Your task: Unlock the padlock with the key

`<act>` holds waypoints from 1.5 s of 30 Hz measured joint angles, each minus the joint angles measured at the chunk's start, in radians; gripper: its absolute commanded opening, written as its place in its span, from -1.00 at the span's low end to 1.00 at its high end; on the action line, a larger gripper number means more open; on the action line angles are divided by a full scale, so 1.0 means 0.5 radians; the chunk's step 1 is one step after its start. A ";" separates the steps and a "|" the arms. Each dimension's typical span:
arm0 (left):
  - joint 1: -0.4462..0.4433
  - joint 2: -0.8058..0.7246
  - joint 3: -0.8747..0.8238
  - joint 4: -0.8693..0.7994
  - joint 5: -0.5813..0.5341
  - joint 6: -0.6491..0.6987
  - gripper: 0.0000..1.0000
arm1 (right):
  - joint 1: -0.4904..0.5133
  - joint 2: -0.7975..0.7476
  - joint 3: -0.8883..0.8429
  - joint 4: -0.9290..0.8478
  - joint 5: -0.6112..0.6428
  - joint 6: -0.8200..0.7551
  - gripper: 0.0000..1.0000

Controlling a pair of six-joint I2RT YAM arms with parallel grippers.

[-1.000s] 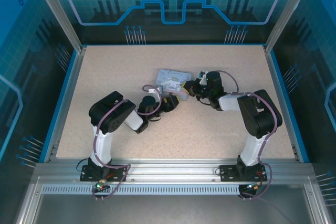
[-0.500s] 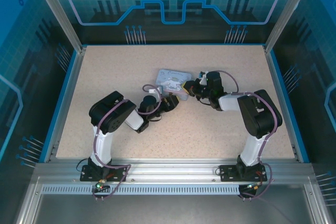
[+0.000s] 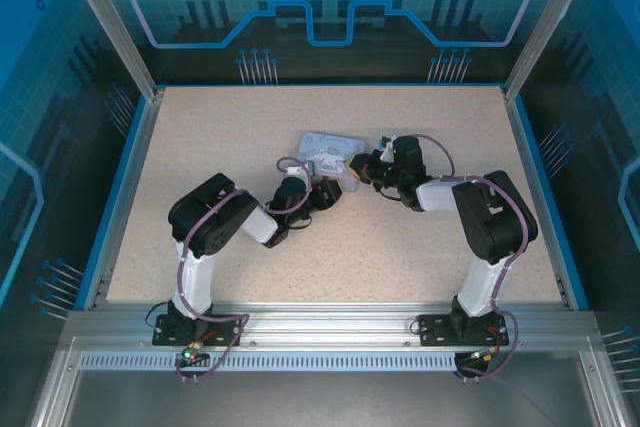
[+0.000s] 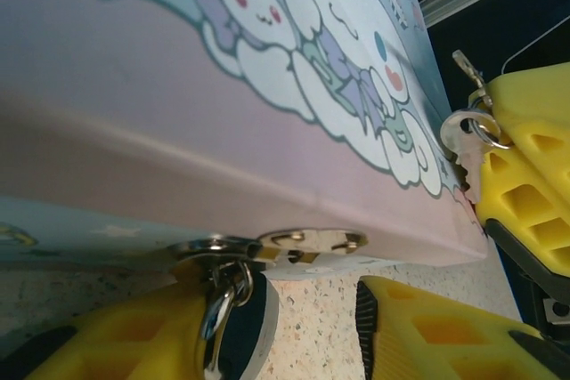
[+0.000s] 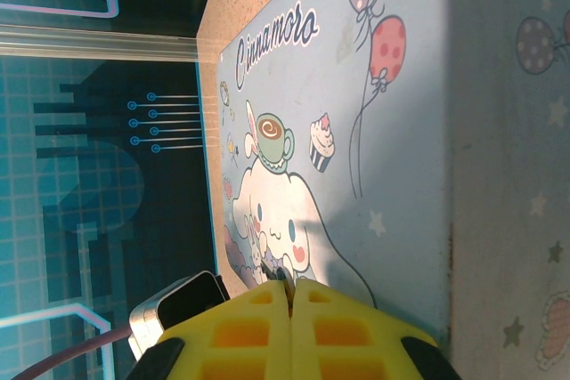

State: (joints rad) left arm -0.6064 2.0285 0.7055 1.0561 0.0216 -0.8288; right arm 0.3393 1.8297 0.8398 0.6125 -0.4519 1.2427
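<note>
Key (image 4: pixel 465 68) in right fingers (image 4: pixel 525 122); left fingers (image 4: pixel 427 327) ajar

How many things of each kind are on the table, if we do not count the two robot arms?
cartoon tin: 1
padlock: 1
key: 1
Total: 3

Padlock (image 4: pixel 240 331) dark, shackle through tin's hasp; key (image 4: pixel 465 68) silver, ringed, at tin's corner.
</note>
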 measured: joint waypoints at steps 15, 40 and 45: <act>-0.107 0.021 -0.056 0.075 -0.365 -0.112 -0.43 | 0.000 0.000 0.000 0.001 0.000 0.016 -1.00; -0.124 0.043 0.002 0.021 -0.419 -0.110 -0.49 | 0.000 0.000 0.000 0.002 0.004 0.030 -1.00; -0.124 0.043 0.007 -0.011 -0.432 -0.102 -0.69 | 0.000 0.000 0.000 0.003 0.005 0.031 -1.00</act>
State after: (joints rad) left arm -0.6685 2.0499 0.7090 1.0508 -0.1944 -0.8799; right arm 0.3393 1.8297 0.8398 0.6140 -0.4496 1.2579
